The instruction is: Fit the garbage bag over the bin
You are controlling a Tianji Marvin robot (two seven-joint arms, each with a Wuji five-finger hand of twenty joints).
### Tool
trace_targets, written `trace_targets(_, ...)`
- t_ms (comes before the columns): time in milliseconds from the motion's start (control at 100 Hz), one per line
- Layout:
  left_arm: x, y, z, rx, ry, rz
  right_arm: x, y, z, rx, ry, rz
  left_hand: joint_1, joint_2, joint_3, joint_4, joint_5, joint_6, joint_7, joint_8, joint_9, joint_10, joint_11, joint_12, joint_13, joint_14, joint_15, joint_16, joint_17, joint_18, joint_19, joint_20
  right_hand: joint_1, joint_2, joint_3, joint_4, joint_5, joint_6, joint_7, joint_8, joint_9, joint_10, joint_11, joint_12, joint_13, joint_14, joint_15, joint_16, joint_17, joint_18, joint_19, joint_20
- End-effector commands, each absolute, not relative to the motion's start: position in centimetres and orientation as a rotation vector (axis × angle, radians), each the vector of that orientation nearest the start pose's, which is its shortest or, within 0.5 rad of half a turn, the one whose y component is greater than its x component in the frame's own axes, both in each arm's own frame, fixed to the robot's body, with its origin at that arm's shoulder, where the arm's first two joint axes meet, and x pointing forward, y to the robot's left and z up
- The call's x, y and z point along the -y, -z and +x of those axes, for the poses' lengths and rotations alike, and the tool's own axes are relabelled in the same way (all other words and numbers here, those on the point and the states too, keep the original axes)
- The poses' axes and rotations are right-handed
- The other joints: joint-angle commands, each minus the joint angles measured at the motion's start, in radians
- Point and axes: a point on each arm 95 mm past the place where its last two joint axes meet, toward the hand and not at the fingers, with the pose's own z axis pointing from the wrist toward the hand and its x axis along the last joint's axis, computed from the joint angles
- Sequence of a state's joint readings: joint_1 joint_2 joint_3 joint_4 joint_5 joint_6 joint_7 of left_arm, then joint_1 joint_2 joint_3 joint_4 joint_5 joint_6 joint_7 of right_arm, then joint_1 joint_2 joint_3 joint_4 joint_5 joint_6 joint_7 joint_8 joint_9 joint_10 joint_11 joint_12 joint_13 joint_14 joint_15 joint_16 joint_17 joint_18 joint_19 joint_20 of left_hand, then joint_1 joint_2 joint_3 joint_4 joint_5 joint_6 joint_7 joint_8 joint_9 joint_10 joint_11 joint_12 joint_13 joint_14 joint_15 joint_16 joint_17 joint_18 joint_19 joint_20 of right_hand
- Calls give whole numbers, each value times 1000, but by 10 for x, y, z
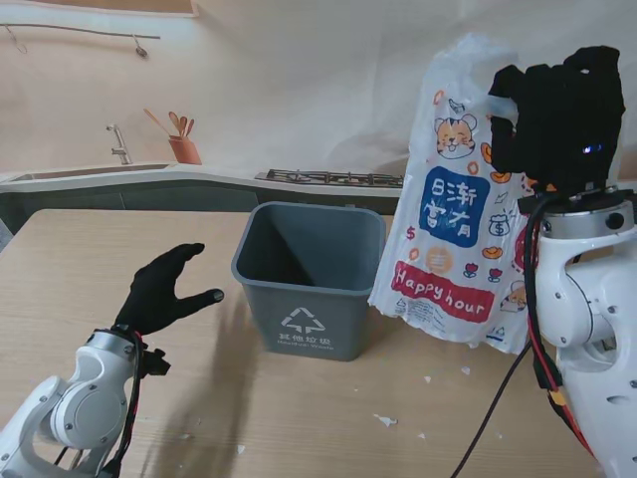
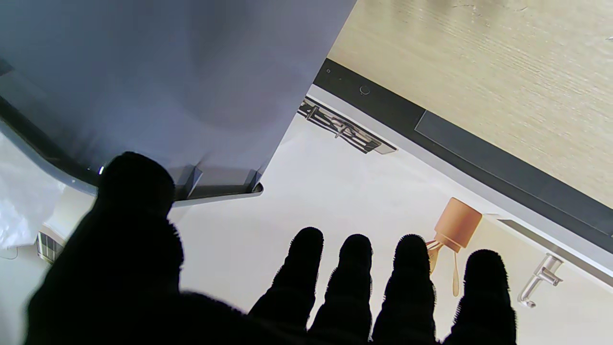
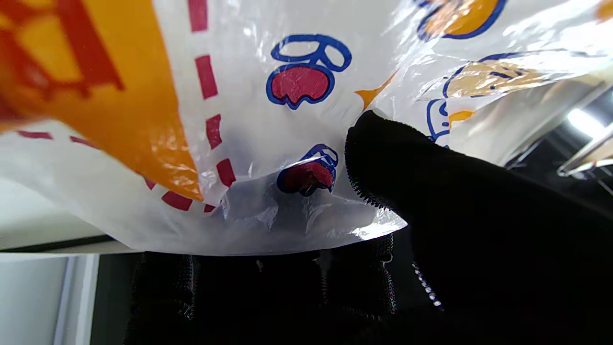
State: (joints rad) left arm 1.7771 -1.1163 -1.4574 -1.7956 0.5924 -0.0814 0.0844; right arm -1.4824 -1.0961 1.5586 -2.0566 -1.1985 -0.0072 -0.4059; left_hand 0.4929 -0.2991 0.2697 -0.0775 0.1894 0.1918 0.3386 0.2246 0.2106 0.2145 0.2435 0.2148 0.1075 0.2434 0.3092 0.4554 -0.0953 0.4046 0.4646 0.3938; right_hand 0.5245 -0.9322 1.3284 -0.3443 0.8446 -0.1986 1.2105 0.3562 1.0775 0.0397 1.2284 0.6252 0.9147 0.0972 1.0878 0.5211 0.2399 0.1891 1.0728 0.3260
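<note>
Grey bin (image 1: 310,276) upright at table (image 1: 90,261) centre, mouth up, inside looks bare as far as the stand view shows (floor in shadow). White recycle mark and small lettering on the wall facing me. No bag over the rim.

Garbage bag (image 1: 460,204) at 3 o'clock of the bin, hanging in the air with its lower edge beside the bin's right rim; cannot tell if it touches it. White printed plastic: cartoon cat up top, blue panel mid, red "Happy hour" band low. Bag hangs flat, mouth not spread.

Right hand (image 1: 559,115) (black glove) raised at 2 o'clock of the bin, fingers curled and pinching the bag's upper edge. Right wrist view: thumb (image 3: 383,153) pressed onto the plastic (image 3: 268,143), the other fingers under the film, bag edge caught between them. Grasping firmly.

Left hand (image 1: 159,289) at 9 o'clock of the bin, near its left wall but apart from it, hovering over the table. Fingers spread, thumb pointing toward the bin, holding nothing. Left wrist view: 4 fingertips (image 2: 357,268) fanned, thumb (image 2: 136,191) apart, bin wall (image 2: 167,76) just ahead, no contact seen.

Small white scraps (image 1: 384,419) on the table at 5 o'clock of the bin.
</note>
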Motion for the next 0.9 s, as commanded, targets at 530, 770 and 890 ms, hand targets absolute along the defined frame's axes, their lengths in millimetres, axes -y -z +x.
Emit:
trace_targets(530, -39, 294, 371, -1102, 1808, -1559, -22, 0, 425, -500, -1787, 366, -9, -2, 37, 27, 11, 16, -26, -9, -18, -6, 9, 11, -30, -4, -22, -7, -8, -1, -50, 40, 37, 102, -12, 13, -79, 15, 62, 6, -54, 17, 66, -2, -40, -17, 36, 31, -18, -27, 63, 37)
trace_targets(770, -41, 294, 370, -1092, 1807, -1559, -50, 3, 454, -437, -1863, 381, -9, -4, 44, 26, 14, 20, -26, -9, -18, -5, 7, 9, -30, -5, -22, -7, -8, -2, -57, 46, 52, 180, -76, 35, -141, 25, 87, 6, -107, 12, 95, -13, -82, -22, 49, 48, -32, -47, 82, 51)
trace_targets(890, -44, 294, 370, -1083, 1810, -1555, -57, 3, 465, -417, -1897, 373, -11, -4, 46, 26, 15, 21, -26, -9, -17, -4, 9, 10, -29, -4, -21, -7, -7, -2, -58, 48, 60, 207, -100, 45, -166, 26, 100, 0, -130, 12, 109, -22, -105, -28, 58, 59, -38, -58, 93, 59)
